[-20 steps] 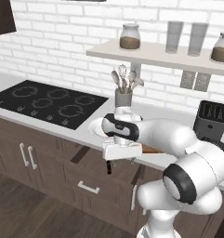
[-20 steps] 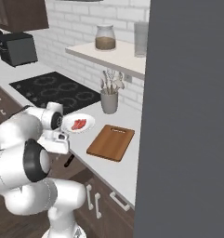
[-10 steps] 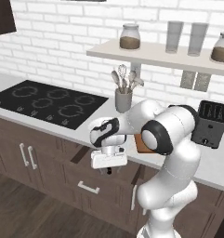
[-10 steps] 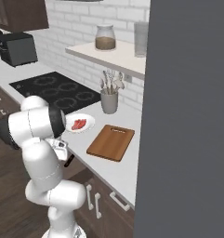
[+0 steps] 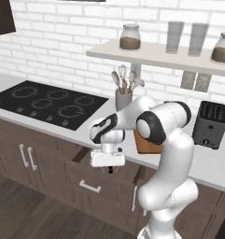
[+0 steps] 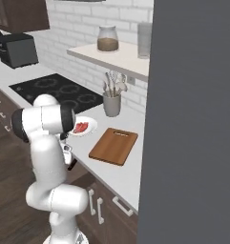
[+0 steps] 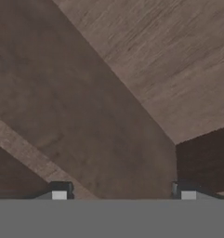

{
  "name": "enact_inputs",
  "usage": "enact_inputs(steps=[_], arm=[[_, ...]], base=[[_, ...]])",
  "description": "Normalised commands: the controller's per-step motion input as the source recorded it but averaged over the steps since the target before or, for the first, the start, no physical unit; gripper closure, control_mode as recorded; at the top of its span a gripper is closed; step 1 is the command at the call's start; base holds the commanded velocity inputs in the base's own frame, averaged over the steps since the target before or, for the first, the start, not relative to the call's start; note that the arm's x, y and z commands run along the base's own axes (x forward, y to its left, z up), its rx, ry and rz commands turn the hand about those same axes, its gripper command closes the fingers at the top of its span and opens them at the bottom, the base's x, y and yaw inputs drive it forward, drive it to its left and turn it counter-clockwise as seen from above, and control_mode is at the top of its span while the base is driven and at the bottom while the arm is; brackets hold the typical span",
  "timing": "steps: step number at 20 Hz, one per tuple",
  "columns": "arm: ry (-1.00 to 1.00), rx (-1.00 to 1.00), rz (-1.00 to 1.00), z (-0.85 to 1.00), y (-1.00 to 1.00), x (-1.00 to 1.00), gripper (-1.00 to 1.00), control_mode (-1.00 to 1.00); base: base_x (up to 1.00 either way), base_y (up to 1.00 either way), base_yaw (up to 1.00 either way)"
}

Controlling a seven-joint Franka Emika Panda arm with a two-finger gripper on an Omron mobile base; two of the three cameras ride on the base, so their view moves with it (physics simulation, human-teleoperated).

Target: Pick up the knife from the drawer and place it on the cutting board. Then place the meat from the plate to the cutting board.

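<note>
Spread apart with nothing between them, the gripper's (image 5: pixel 110 169) finger tips (image 7: pixel 60 190) point down into the open drawer (image 5: pixel 93 173), where the hand view shows bare dark wood and no clear sign of the knife. Just beside the arm on the pale counter (image 6: pixel 121 172), the right base view shows the meat (image 6: pixel 80 127) lying on the white plate (image 6: pixel 90 128), with the cutting board (image 6: pixel 113 146) next to it. Behind stand an utensil holder (image 5: pixel 123 99), a black cooktop (image 5: pixel 46 103) and a toaster (image 5: pixel 210 124) against the white brick wall (image 5: pixel 62 42).
</note>
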Motion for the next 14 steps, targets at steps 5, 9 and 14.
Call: enact_inputs(steps=[5,9,14], arm=[[0.09,0.15,0.01,-0.55,0.87,-0.88,-1.0,-1.0],[0.06,0.11,0.0,-0.27,1.0,-1.0,-1.0,-1.0],[-0.06,-0.01,0.0,0.25,0.95,-1.0,-1.0,-1.0]], base=[[0.0,0.0,0.0],[0.0,0.0,0.0],[0.0,0.0,0.0]])
